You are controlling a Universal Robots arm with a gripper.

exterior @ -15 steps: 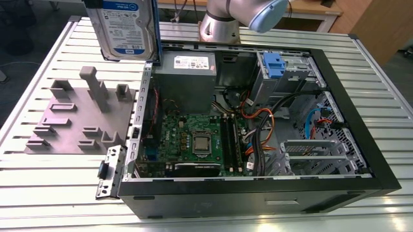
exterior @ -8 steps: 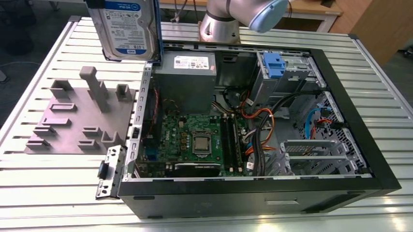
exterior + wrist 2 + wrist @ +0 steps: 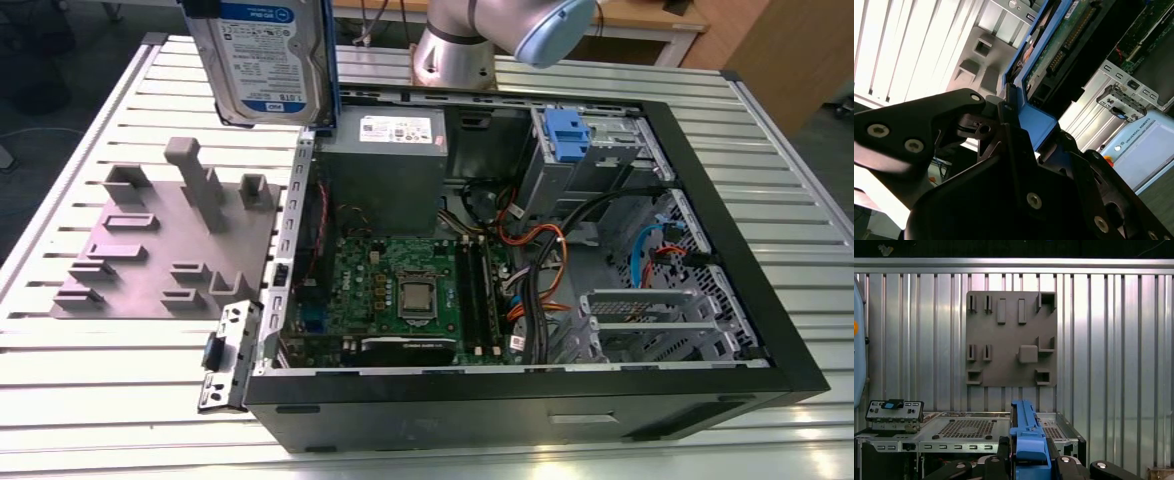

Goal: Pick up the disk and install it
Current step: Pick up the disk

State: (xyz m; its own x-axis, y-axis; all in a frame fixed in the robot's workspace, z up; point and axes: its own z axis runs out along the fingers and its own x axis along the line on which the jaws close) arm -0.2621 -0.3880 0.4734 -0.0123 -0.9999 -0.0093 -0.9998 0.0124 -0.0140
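gripper (image 3: 1026, 462): clamped on disk (image 3: 260, 55) | disk: aloft above computer case (image 3: 750, 235) rim | case: open, motherboard (image 3: 400, 290) inside

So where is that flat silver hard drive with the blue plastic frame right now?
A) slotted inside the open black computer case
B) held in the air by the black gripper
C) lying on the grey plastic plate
B: in the exterior view the disk hangs above the slatted metal table, and in the second wrist view the gripper is clamped on its blue frame.
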